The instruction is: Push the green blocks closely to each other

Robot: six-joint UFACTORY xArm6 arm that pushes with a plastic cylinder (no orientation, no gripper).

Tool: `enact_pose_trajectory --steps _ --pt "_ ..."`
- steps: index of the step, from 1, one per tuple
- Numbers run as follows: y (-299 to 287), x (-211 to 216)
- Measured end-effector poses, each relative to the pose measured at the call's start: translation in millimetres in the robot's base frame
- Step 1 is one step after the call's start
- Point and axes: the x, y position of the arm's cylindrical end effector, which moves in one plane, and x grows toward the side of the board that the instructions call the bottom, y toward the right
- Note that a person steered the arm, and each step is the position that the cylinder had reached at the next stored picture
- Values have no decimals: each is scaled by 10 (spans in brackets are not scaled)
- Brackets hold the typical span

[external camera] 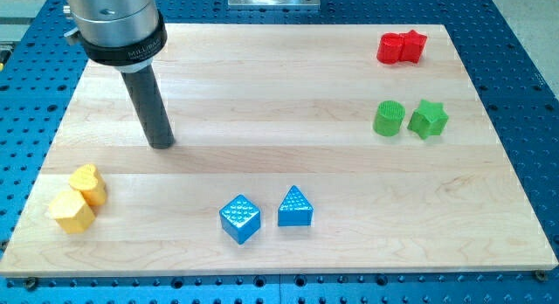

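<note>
A green cylinder block (389, 119) and a green star block (428, 119) sit side by side at the view's right, a narrow gap between them. My tip (161, 143) rests on the wooden board (279, 94) at the view's left, far from both green blocks and touching no block.
Two red blocks (402, 47) touch each other at the view's top right. A blue cube (239, 219) and a blue triangular block (295, 208) lie near the bottom middle. Two yellow blocks (79, 199) lie at the bottom left, below my tip.
</note>
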Motion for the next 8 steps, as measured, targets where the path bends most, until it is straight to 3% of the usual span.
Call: enact_pose_trajectory --steps 1,3,4,5,6,8 --pt "381 -69" --pt "2220 397" --pt "3404 396" --pt "4226 390" --pt "4793 196" --pt "4933 -133"
